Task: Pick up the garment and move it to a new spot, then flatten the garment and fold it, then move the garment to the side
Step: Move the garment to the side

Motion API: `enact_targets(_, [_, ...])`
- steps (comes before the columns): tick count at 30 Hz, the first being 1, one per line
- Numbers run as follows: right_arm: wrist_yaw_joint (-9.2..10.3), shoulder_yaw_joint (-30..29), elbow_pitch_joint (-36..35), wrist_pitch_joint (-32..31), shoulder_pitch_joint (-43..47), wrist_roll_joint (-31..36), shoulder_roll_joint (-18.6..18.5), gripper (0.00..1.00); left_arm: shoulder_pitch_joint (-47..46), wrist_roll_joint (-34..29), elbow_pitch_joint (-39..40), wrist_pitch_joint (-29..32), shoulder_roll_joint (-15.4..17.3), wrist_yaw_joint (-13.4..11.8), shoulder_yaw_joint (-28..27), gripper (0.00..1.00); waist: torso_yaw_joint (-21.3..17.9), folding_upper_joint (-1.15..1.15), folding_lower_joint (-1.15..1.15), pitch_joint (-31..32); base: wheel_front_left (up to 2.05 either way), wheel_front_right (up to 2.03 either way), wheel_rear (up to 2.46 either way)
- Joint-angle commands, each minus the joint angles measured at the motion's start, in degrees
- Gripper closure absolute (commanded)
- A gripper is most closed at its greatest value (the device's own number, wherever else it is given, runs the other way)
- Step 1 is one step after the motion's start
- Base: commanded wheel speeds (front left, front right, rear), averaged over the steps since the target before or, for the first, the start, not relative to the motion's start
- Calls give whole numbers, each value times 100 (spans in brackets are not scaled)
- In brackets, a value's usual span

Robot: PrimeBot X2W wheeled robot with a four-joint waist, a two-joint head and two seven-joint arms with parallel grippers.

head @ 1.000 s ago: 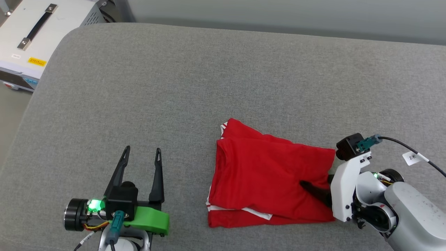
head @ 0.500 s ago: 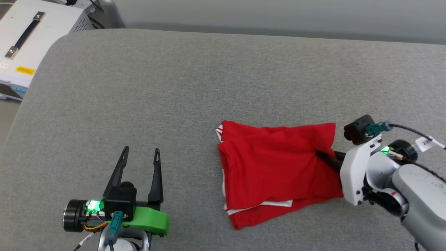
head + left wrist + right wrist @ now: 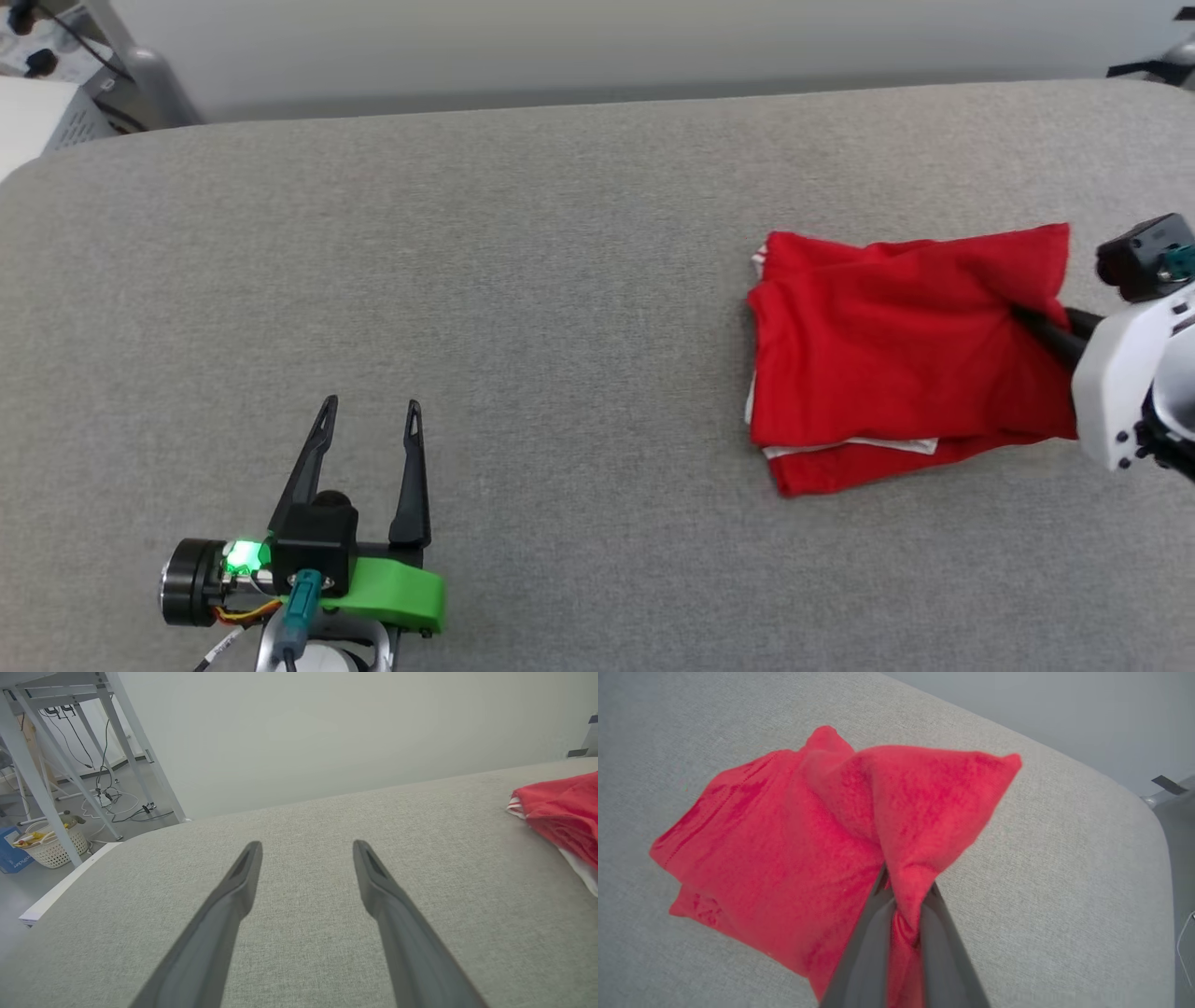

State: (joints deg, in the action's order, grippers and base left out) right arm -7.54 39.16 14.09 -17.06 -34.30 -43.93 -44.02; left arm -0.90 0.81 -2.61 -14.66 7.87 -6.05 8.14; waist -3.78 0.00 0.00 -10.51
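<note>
The garment [image 3: 896,345] is a folded red bundle with white trim along its lower edge, lying at the right of the grey padded table [image 3: 523,280]. My right gripper [image 3: 1027,322] is shut on its right edge. In the right wrist view the red cloth [image 3: 794,849] is pinched between my right gripper [image 3: 903,884] fingers and bunches up around them. My left gripper [image 3: 369,411] stands open over bare table at the lower left, nothing between its fingers. The left wrist view has my left gripper [image 3: 306,847] open and the garment [image 3: 560,812] at the right edge.
The table's rounded far edge meets a pale wall. Metal frame legs [image 3: 117,742], cables and a white basket [image 3: 46,847] stand on the floor beyond the table's far left corner. The table's right edge [image 3: 1157,826] is close to the garment.
My right gripper has shut on the garment and drawn it rightward and farther back across the table. The head camera has turned. The left gripper stays open but has moved a little over the table.
</note>
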Motion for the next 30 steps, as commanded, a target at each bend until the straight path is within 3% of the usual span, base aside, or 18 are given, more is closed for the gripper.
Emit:
enact_targets(1, [5, -105, -4, -24, -92, 23, -112, 100, -18, -23, 51, -34, 43, -18, -30, 0, -318, 0, 0, -139, 0, 0, 0])
enact_targets(11, [5, -736, 423, -105, -195, 386, -646, 100, -335, -59, 269, -34, 306, -12, -207, 0, -620, 0, 0, -897, 0, 0, 0])
enact_targets(22, [5, -1463, 1611, -161, -790, 842, -1013, 100, -933, -108, 562, -34, 453, 17, -168, 0, -337, 0, 0, -1918, 0, 0, 0])
enact_targets(30, [5, -1821, 2535, 78, -1326, 1163, -1112, 100, -1163, -107, 690, -34, 434, -60, -106, 0, -178, 0, 0, -2219, 0, 0, 0])
